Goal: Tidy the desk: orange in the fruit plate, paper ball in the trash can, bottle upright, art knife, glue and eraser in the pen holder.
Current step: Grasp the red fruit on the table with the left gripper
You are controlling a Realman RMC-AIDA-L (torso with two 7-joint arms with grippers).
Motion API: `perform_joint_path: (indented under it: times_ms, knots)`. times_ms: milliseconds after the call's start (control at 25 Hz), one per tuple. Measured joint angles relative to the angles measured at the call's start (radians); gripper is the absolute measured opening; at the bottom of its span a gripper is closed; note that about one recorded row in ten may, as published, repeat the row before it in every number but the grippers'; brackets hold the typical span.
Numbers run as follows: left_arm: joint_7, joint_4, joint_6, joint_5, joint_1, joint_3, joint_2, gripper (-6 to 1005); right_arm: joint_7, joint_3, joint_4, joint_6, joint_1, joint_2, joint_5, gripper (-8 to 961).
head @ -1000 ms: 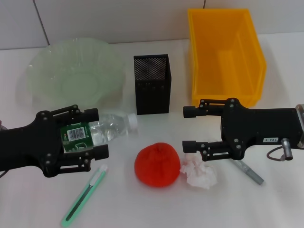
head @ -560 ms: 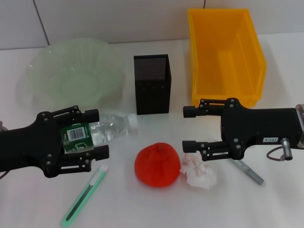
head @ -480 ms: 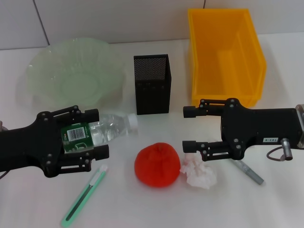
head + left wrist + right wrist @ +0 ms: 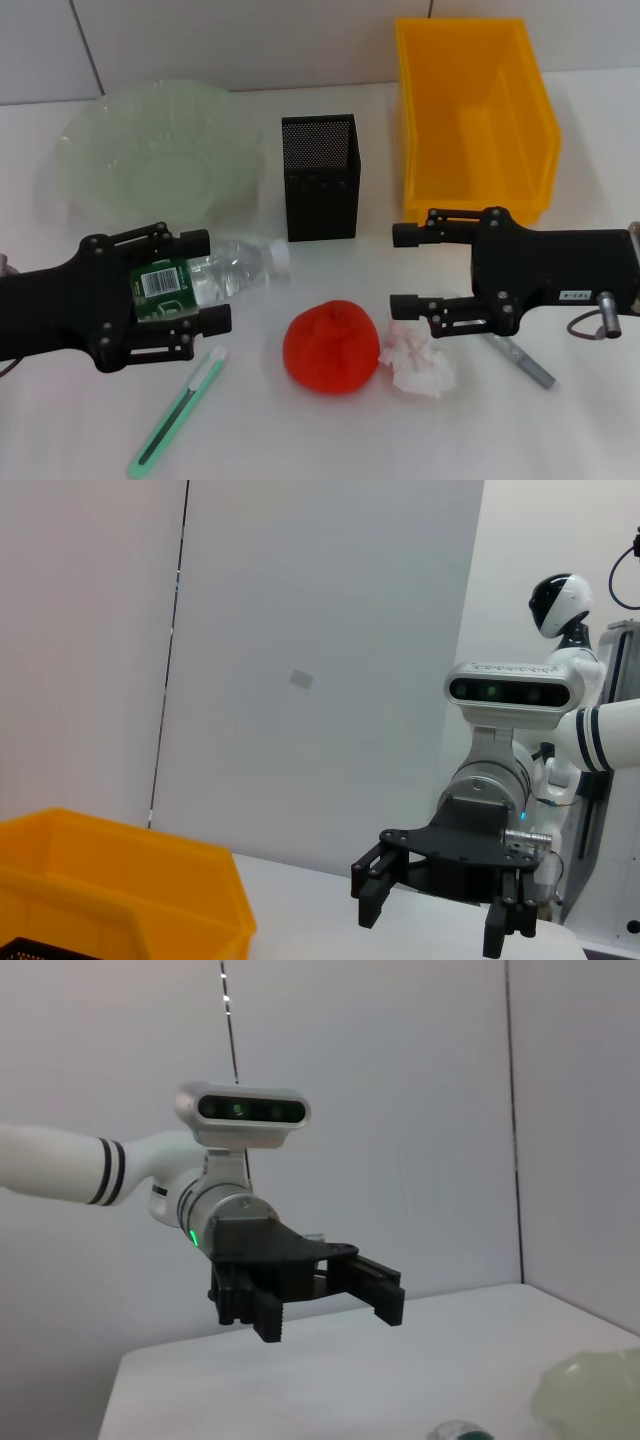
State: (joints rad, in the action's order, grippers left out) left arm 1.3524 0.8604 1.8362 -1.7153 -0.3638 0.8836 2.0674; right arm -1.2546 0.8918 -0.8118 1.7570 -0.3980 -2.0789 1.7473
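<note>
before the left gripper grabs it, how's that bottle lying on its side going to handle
The bottle looks clear, thin-walled and mostly empty, so probably light and squashy. Lying on its round side, it would likely roll if nudged. The left gripper hangs open over its labelled end.

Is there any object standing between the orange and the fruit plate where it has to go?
Yes. The lying bottle and the left claw around it sit on the straight line from the orange to the fruit plate. The pen holder stands beside that line, not on it.
</note>
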Motion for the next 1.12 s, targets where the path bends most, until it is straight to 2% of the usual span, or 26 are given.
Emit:
perform_joint_path:
  times_ms: [440,680,840,1120]
  knots:
    - [0.007,-0.039,-0.053,-0.013,-0.028,0.003,0.001,807,-0.019,-0.009,-0.050,-0.004,0.033,0.006,0.001,762]
    - [0.008,-0.062,-0.124,-0.019,-0.044,0.095,0.004,804,-0.034,-0.017,-0.056,-0.002,0.038,0.008,0.002,762]
    - [0.010,-0.071,-0.189,-0.015,-0.050,0.161,0.007,801,-0.049,-0.019,-0.057,-0.003,0.043,0.018,0.003,762]
    - [-0.012,-0.116,-0.228,0.019,-0.077,0.183,0.009,797,-0.072,-0.057,-0.077,0.008,0.056,0.025,0.019,762]
